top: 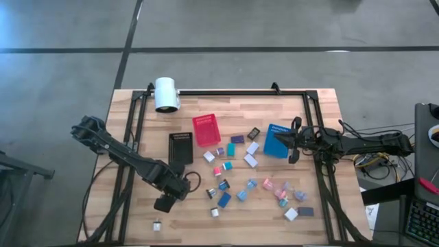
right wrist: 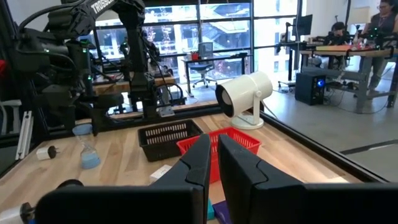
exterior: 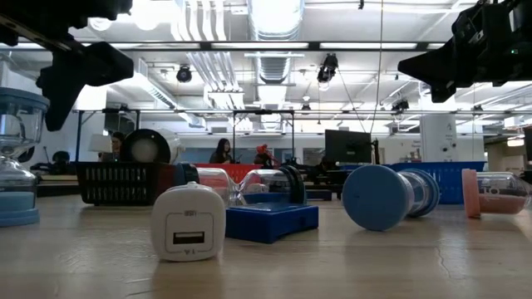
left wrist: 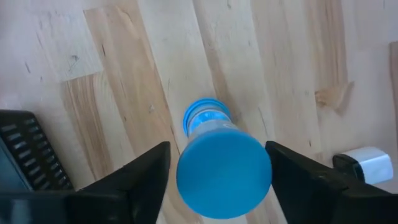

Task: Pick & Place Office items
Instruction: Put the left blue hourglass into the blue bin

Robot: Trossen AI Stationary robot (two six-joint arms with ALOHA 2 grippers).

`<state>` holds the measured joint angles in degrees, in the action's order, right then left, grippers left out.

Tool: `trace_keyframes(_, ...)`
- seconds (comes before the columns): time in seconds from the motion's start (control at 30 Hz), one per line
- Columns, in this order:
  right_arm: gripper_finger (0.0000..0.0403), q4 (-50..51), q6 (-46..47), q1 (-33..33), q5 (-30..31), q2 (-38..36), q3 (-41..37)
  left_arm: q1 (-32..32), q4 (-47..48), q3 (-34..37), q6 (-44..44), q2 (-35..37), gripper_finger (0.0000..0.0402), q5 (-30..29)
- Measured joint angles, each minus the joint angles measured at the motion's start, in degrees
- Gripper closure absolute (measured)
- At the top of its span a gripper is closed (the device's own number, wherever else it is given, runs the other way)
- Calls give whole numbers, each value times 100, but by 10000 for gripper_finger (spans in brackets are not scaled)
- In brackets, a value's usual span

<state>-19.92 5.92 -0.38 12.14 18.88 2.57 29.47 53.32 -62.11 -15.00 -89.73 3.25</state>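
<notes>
The office items [top: 247, 180] lie scattered over the middle of the wooden table: small blocks, clips and round bits in white, pink, blue and teal. A blue sand timer [left wrist: 222, 169] stands upright on its base [left wrist: 205, 115] at the table's near left. My left gripper [left wrist: 217, 149] hovers open above it, pointing down, one finger to each side of its top cap. The low view shows this gripper's fingertip beside the upper part of the timer [exterior: 17, 158]. My right gripper [top: 295, 141] is shut and empty, held above the table beside the blue bin [top: 277, 140].
A black bin [top: 180, 147], a red bin [top: 206, 130] and the blue bin stand across the table's middle. A big white cylinder [top: 166, 94] sits at the far edge. A small white piece [top: 156, 224] lies near the near edge. People sit at desks in the room behind.
</notes>
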Motion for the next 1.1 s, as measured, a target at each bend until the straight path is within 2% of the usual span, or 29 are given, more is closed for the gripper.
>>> trace_keyframes(0.13,374,2,5,0,0,2,0,0,-96,14,24,0,200,4)
trace_keyframes(0.33,374,2,-38,-2,0,2,0,-2,-7,-9,427,4,200,151)
trace_keyframes(0.5,374,2,-33,0,0,2,-2,6,349,-454,849,254,200,-58)
trace_keyframes(0.63,374,2,-11,-1,-2,2,-2,-63,415,-733,1062,899,200,-684)
trace_keyframes(0.77,374,4,-8,0,-2,2,-15,-266,115,-618,1109,1820,200,-1058)
trace_keyframes(0.93,374,2,-6,-1,-4,2,-19,-636,-685,154,1352,3014,200,-1080)
trace_keyframes(1.1,374,1,-30,-2,-2,2,-45,-1013,-2153,1228,1608,4068,200,-1097)
